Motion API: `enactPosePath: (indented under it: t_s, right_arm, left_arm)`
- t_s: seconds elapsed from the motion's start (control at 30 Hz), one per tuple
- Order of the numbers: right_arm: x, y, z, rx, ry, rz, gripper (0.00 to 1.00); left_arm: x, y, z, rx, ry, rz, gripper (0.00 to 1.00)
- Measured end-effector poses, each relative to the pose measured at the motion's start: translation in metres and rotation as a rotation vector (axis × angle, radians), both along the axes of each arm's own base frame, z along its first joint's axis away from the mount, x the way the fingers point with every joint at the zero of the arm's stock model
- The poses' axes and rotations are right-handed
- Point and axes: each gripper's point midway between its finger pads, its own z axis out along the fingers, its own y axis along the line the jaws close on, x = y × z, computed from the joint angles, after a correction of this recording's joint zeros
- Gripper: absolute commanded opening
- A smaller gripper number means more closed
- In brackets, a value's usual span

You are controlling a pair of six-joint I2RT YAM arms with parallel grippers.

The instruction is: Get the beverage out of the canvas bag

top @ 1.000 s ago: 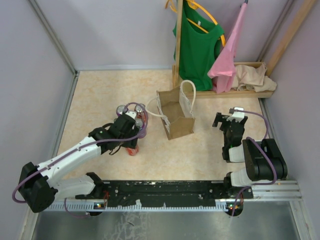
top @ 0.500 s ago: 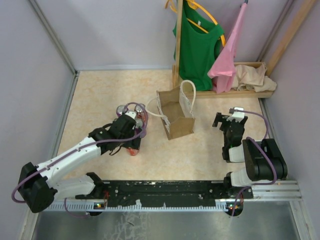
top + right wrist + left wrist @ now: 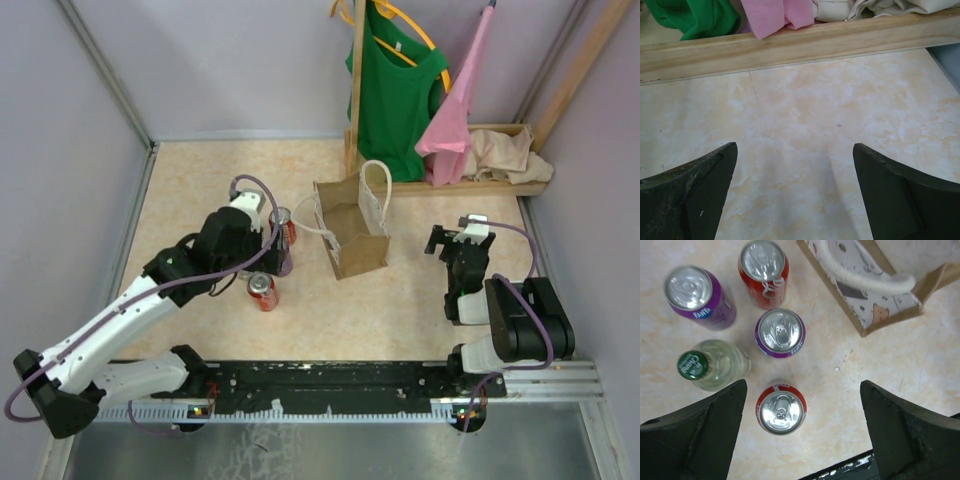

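The canvas bag (image 3: 350,238) stood up straight on the table (image 3: 200,190), with its open mouth facing up. Its long side ran from near the arms toward the back wall, turned a little. One white rope handle (image 3: 376,190) stood up at the far end. The other rope handle (image 3: 306,216) hung over the left side.

The nearest red can (image 3: 781,411) was outside the bag, on the table to the bag's left and apart from it. It stood upright, so its long way went up and down, and its silver top with the pull tab faced up.

The left gripper (image 3: 802,390) hung above this can with its fingers spread wide. It held nothing and did not touch the can.

Four more drinks stood close behind the can, all upright. There was a purple can (image 3: 780,333) in the middle, a second purple can (image 3: 700,297) on the left in the left wrist view, another red can (image 3: 763,271) beside it, and a clear bottle with a green cap (image 3: 710,365).

The right gripper (image 3: 794,147) was to the right of the bag, well apart from it. Its fingers were spread wide too, over bare table, and it held nothing.

A wooden rack (image 3: 470,186) stood at the back with a green shirt (image 3: 395,95) and a pink cloth (image 3: 455,120) on it.
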Motion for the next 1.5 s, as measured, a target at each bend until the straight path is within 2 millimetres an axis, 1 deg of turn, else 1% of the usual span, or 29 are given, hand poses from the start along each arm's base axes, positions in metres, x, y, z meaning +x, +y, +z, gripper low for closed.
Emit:
enactPosePath:
  t_s: [0.1, 0.2, 0.37, 0.47, 0.5, 0.6, 0.67, 0.7, 0.77, 0.8, 0.83, 0.87, 0.9, 0.93, 0.97, 1.07, 1.1, 1.17, 1.27, 1.33, 1.47, 1.5]
  right_arm:
    - [0.000, 0.000, 0.000, 0.000, 0.000, 0.000, 0.99]
    - [0.000, 0.000, 0.000, 0.000, 0.000, 0.000, 0.99]
    - [0.000, 0.000, 0.000, 0.000, 0.000, 0.000, 0.99]
    - [0.000, 0.000, 0.000, 0.000, 0.000, 0.000, 0.99]
    - [0.000, 0.000, 0.000, 0.000, 0.000, 0.000, 0.99]
    - [0.000, 0.000, 0.000, 0.000, 0.000, 0.000, 0.99]
    - [0.000, 0.000, 0.000, 0.000, 0.000, 0.000, 0.99]
    - [0.000, 0.000, 0.000, 0.000, 0.000, 0.000, 0.99]
    - [0.000, 0.000, 0.000, 0.000, 0.000, 0.000, 0.99]
    - [0.000, 0.000, 0.000, 0.000, 0.000, 0.000, 0.99]
    - [0.000, 0.000, 0.000, 0.000, 0.000, 0.000, 0.99]
    - [0.000, 0.000, 0.000, 0.000, 0.000, 0.000, 0.99]
    - [0.000, 0.000, 0.000, 0.000, 0.000, 0.000, 0.99]
    - [0.000, 0.000, 0.000, 0.000, 0.000, 0.000, 0.99]
    - [0.000, 0.000, 0.000, 0.000, 0.000, 0.000, 0.99]
    - [0.000, 0.000, 0.000, 0.000, 0.000, 0.000, 0.99]
    - [0.000, 0.000, 0.000, 0.000, 0.000, 0.000, 0.99]
    - [0.000, 0.000, 0.000, 0.000, 0.000, 0.000, 0.99]
    - [0.000, 0.000, 0.000, 0.000, 0.000, 0.000, 0.99]
    - [0.000, 0.000, 0.000, 0.000, 0.000, 0.000, 0.99]
    - [0.000, 0.000, 0.000, 0.000, 0.000, 0.000, 0.99]
    - [0.000, 0.000, 0.000, 0.000, 0.000, 0.000, 0.99]
  left_arm:
    - [0.009, 0.001, 0.029, -0.018, -0.083, 0.007, 1.00]
    - [0.019, 0.009, 0.044, 0.000, -0.159, 0.044, 1.00]
    - [0.050, 0.036, 0.079, 0.027, -0.334, 0.156, 1.00]
    - [0.083, 0.072, 0.094, 0.029, -0.387, 0.263, 1.00]
    - [0.098, 0.090, 0.098, 0.041, -0.398, 0.312, 1.00]
    - [0.132, 0.126, 0.099, 0.081, -0.396, 0.400, 1.00]
    - [0.150, 0.145, 0.095, 0.088, -0.383, 0.426, 1.00]
    - [0.157, 0.157, 0.091, 0.086, -0.374, 0.444, 1.00]
    - [0.167, 0.196, 0.083, 0.073, -0.352, 0.510, 1.00]
    - [0.168, 0.210, 0.082, 0.068, -0.351, 0.538, 1.00]
    - [0.170, 0.231, 0.081, 0.061, -0.355, 0.578, 1.00]
    - [0.170, 0.246, 0.081, 0.060, -0.360, 0.612, 1.00]
    - [0.170, 0.259, 0.082, 0.062, -0.367, 0.640, 1.00]
    - [0.170, 0.266, 0.083, 0.064, -0.374, 0.656, 1.00]
    - [0.171, 0.268, 0.083, 0.064, -0.379, 0.659, 1.00]
    - [0.173, 0.261, 0.074, 0.052, -0.385, 0.623, 1.00]
    - [0.173, 0.258, 0.068, 0.043, -0.384, 0.607, 1.00]
    - [0.168, 0.251, 0.050, 0.024, -0.371, 0.577, 1.00]
    - [0.157, 0.246, 0.035, 0.005, -0.370, 0.569, 1.00]
    - [0.151, 0.245, 0.037, 0.000, -0.395, 0.573, 1.00]
    - [0.148, 0.248, 0.065, -0.003, -0.493, 0.592, 1.00]
    - [0.147, 0.248, 0.070, -0.005, -0.508, 0.595, 1.00]
